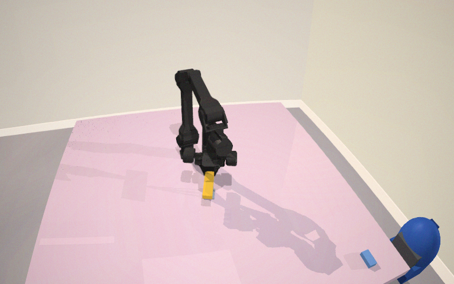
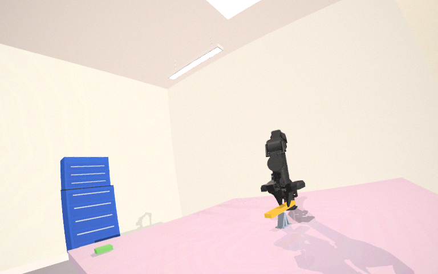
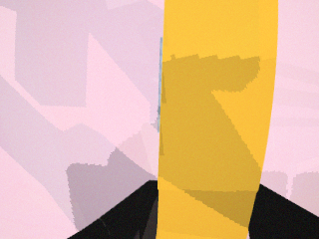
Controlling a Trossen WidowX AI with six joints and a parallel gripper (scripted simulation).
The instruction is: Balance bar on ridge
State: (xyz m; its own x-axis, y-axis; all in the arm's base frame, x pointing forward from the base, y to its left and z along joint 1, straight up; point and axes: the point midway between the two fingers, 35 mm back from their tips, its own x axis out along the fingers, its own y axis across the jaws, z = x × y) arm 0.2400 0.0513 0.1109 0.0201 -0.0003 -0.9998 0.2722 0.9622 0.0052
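Note:
The yellow bar (image 1: 208,186) (image 2: 274,211) (image 3: 214,124) is held above the table, with its length running out from under the gripper toward the top camera. My gripper (image 2: 284,204) (image 3: 203,193) is shut on the bar, a finger on each side of it. The grey-blue ridge (image 2: 282,221) stands on the table under the bar; in the top view only a small part of the ridge (image 1: 213,194) shows beside the bar's near end. In the wrist view a thin edge of it shows along the bar's left side. Whether bar and ridge touch is not clear.
A small blue block (image 1: 368,258) lies near the table's right corner in the top view. A blue rounded object (image 1: 420,236) is beyond that edge. A green block (image 2: 103,249) lies near the table's left edge in the exterior view, by a blue drawer cabinet (image 2: 93,206).

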